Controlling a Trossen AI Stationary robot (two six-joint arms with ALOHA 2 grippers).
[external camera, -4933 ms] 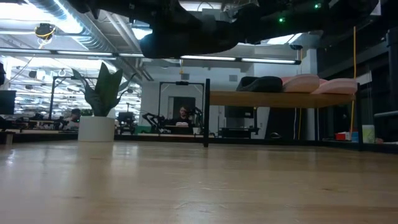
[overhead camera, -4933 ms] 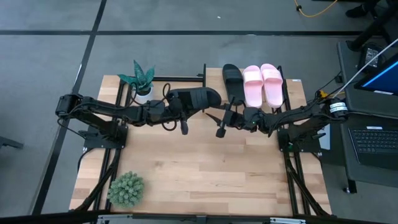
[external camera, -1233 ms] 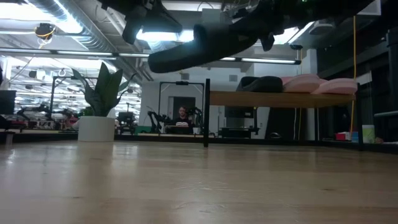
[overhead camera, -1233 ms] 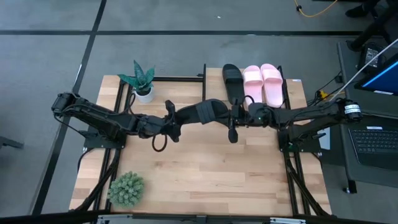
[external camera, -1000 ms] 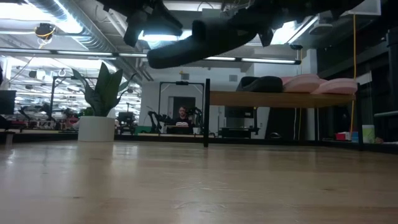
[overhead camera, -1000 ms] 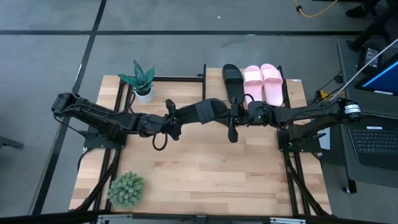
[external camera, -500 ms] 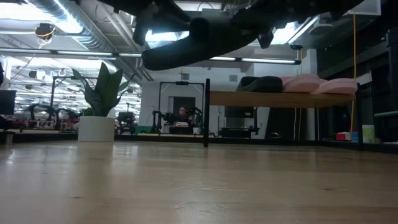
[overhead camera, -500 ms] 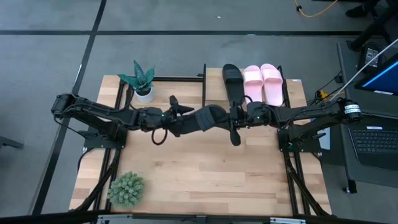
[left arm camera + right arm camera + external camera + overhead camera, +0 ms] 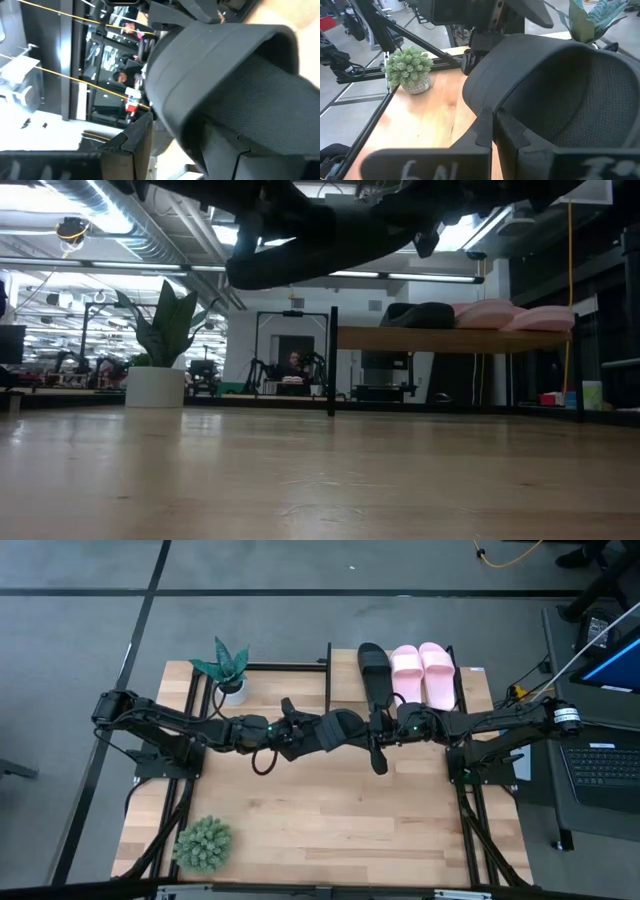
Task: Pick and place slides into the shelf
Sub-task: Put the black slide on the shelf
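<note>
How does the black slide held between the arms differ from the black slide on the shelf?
The held black slide hangs in the air above the table, crosswise, with the right gripper shut on it; the shelved black slide lies flat on the shelf beside the pink pair, untouched. Both look alike.

Above the middle of the worktop, a black slide (image 9: pixel 338 729) is changing tools in mid-air. The left tool (image 9: pixel 292 730), clamped on the slide's near end a second ago, is now standing with its fingers spread apart, its arm still at the slide. The right tool (image 9: pixel 383 729), well short of the slide almost five seconds ago, is now gripping its strap with fingers pressed together. In the low view the slide (image 9: pixel 300 242) is hanging more tilted at the top of the frame than almost five seconds ago.
</note>
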